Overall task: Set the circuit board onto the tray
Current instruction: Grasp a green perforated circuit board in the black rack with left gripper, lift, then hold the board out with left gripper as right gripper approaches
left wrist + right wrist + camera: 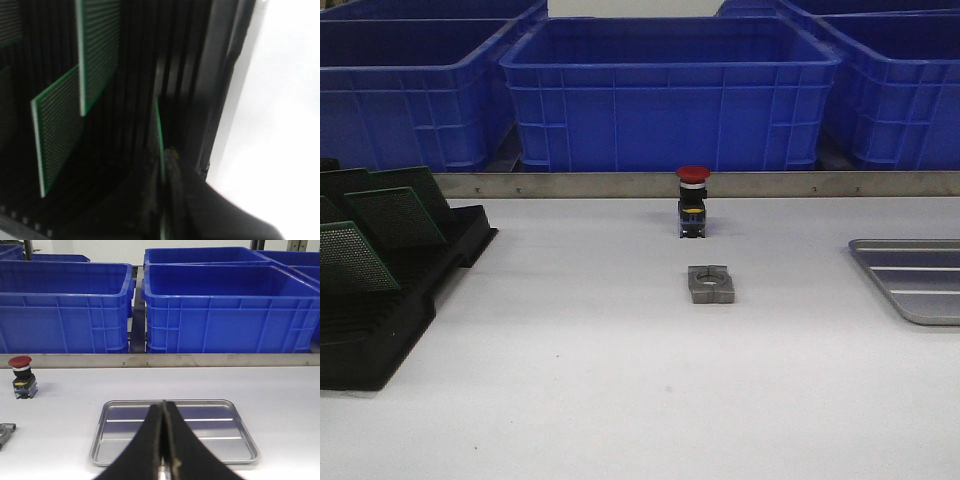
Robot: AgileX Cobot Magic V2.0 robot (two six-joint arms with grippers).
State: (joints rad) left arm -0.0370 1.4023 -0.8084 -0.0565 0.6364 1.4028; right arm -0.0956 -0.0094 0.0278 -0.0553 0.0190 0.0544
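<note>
Several green circuit boards (395, 215) stand in a black slotted rack (410, 300) at the left. Neither gripper shows in the front view. In the left wrist view my left gripper (165, 156) is shut on the thin edge of one circuit board (159, 125), which still stands in the rack (220, 75) near its side wall. Other boards (100, 50) stand in slots beside it. The silver-grey tray (910, 280) lies at the right with nothing on it. My right gripper (163, 406) is shut and empty, above the tray's (230, 440) near side.
Big blue bins (670, 90) stand behind a metal rail (770, 184) at the back. A red push button (692, 200) and a grey metal block (710, 283) sit mid-table, between rack and tray.
</note>
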